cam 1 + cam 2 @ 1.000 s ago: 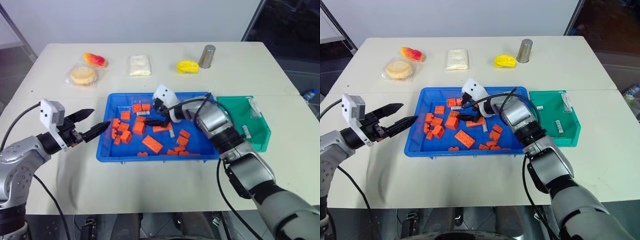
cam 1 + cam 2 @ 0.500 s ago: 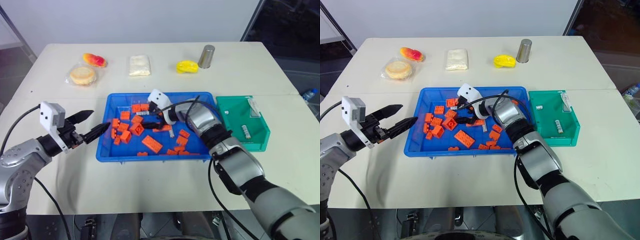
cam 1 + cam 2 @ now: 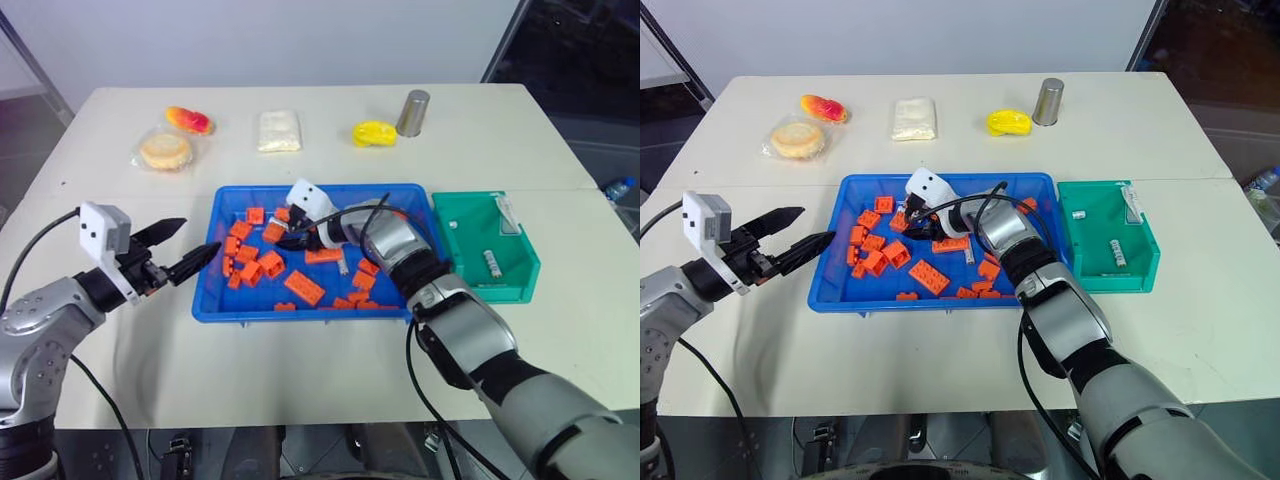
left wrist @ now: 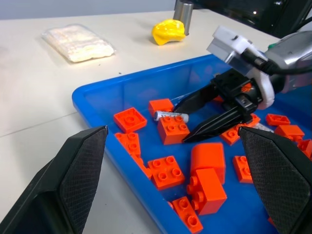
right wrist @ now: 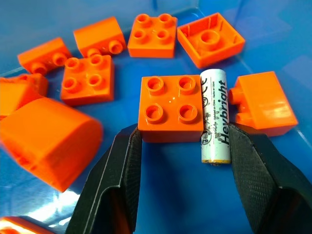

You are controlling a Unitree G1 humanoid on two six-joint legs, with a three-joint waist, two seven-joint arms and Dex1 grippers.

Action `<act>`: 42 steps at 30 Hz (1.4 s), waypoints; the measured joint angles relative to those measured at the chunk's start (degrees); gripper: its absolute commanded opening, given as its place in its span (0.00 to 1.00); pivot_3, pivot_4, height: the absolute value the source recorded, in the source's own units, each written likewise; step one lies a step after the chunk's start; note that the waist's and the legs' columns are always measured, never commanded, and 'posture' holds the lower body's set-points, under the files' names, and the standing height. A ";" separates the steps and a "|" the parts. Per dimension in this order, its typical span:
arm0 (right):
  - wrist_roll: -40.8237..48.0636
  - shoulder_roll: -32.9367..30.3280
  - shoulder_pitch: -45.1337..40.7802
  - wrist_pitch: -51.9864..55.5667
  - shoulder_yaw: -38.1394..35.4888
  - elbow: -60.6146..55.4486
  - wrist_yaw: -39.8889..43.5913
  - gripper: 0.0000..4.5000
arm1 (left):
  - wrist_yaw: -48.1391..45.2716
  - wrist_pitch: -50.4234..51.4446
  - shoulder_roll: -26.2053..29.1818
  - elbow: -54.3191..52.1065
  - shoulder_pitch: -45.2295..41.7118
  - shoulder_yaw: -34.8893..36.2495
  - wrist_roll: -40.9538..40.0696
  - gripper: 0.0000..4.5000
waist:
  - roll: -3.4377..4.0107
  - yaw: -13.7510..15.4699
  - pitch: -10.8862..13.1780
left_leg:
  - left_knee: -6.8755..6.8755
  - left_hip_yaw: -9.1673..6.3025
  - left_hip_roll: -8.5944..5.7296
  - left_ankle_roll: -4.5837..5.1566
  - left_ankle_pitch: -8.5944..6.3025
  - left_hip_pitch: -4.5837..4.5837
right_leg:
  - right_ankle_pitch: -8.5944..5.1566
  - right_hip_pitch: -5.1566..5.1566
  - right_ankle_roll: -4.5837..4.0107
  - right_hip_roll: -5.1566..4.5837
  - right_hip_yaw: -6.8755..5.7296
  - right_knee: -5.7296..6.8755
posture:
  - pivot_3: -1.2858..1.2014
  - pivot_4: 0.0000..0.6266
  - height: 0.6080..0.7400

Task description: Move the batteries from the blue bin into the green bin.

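Right wrist view: right claw (image 5: 183, 161) sits low in the blue bin (image 3: 395, 300), fingers partly spread and straddling one battery (image 5: 215, 114) together with an orange brick (image 5: 171, 108) lying flush against it. Nothing pinched yet. Battery lies flat on the bin floor, long axis running along the claw's own line, so the fingers would meet its curved sides; white label faces up. Risk, as judged: closing here would trap brick and battery as a pair, and the round cell could roll or squirt out from between brick and finger, or the brick gets carried along. Left claw (image 3: 180, 251) hangs spread and empty beside the bin's left rim, above the worktop (image 3: 300, 370). Green bin (image 3: 520, 285) already holds a few batteries (image 3: 490, 263).
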 measured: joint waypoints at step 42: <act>-1.72 3.11 -0.37 0.70 -4.22 2.21 -1.48 0.99 | 1.77 0.02 -0.72 -1.05 -0.94 -0.85 -0.02 1.00 | -0.01 -1.18 -0.01 | 0.03 -0.05 0.00 -0.15 0.09 0.06 | 0.01 -0.01 -0.01 0.01 0.00 0.27 | 0.52 0.24 1.00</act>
